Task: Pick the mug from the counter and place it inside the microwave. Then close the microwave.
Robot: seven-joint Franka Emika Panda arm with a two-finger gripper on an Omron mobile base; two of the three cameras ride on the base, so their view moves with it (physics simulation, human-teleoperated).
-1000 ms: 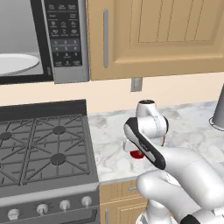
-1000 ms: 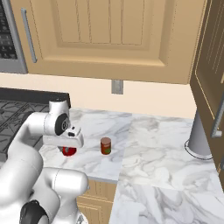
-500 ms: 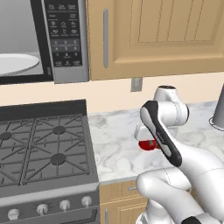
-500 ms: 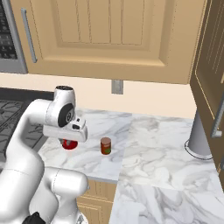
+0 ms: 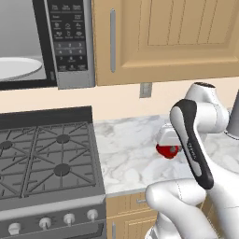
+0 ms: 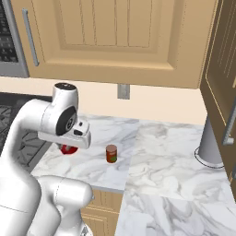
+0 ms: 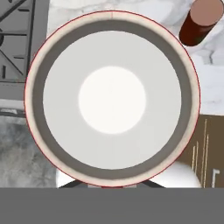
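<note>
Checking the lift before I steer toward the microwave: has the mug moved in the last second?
Yes. In the right base view the mug has risen off the counter, unlike the small can that stayed put, and it now hangs under the gripper.

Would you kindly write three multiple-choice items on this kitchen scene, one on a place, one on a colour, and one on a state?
1. Where does the small can stand?
A. on the stove
B. on the marble counter
C. inside the microwave

2. What colour is the outside of the mug?
A. bright red
B. blue
C. green

3. In what state is the microwave?
A. door shut
C. lying on the counter
B. open, its white plate showing

Answers:
1 B, the right base view shows the can upright on the marble.
2 A, red shows below the gripper in the left base view.
3 B, the plate shows unobstructed beside the button panel.
</note>
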